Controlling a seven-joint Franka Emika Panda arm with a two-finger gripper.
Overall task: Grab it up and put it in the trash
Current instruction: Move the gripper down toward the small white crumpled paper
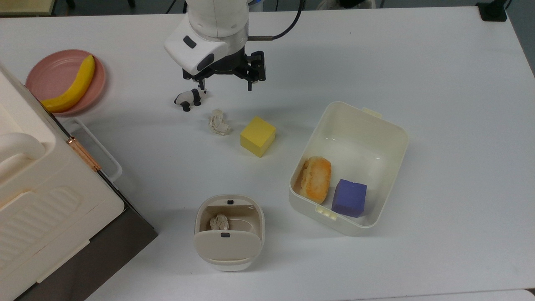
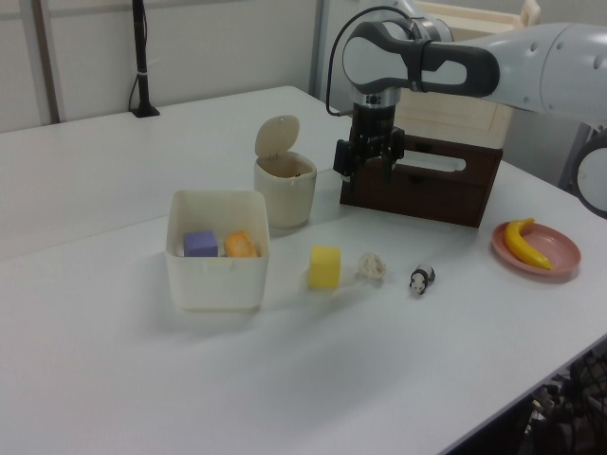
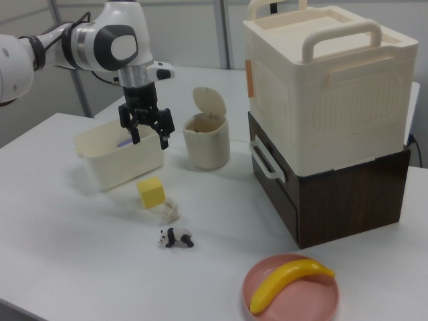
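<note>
The paper wad (image 1: 219, 122) is a small off-white crumple, creased all over and lumpy, smaller than the yellow cube (image 1: 258, 136) just beside it. In the top view it lies on the white table (image 1: 439, 75) at about 4 o'clock from the panda figurine (image 1: 190, 99), touching neither.

The gripper (image 1: 226, 85) hangs above the table with its 2 fingers spread apart and nothing between them.

The trash bin (image 1: 229, 232) stands near the table's front edge in the top view, flap lid tipped open.

The table is plain white. A cream tub (image 1: 349, 167), a pink plate (image 1: 58, 75) with a banana (image 1: 73, 85), and a cream case (image 3: 328, 83) on a dark brown box (image 3: 348, 194) also stand on it.

From above, another pale crumple (image 1: 219, 222) shows inside the bin, and an orange piece and a purple block in the tub. The right view shows the case's handle and the wall panels behind.
</note>
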